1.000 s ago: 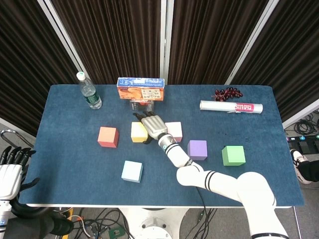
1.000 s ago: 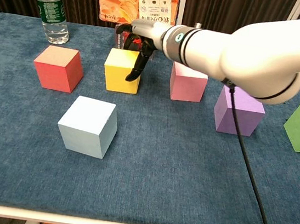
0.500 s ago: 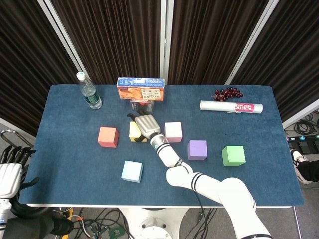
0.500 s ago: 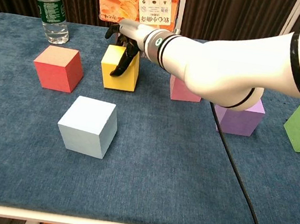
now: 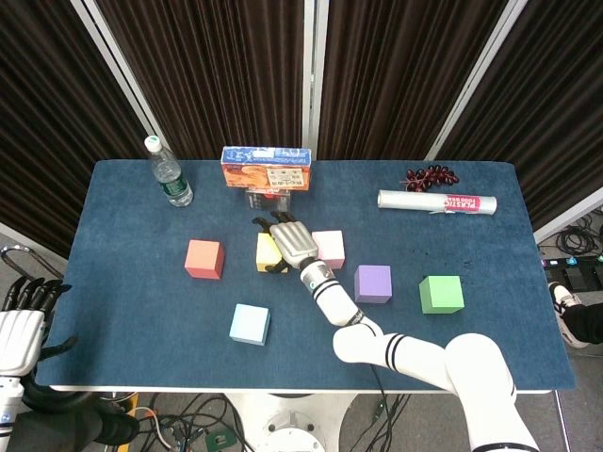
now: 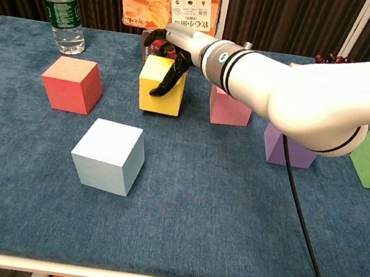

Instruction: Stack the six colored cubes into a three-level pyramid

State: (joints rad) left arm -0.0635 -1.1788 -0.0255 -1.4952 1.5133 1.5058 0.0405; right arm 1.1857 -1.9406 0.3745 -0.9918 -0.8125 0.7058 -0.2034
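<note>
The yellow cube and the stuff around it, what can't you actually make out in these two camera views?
- Yellow cube: in the head view the right hand covers part of it.
- Small dark item in front of the snack box: the hand hides it in the chest view; too small to identify in the head view.
- Purple cube: the forearm covers its top in the chest view.
- Left hand: cut off by the head view's edge.
</note>
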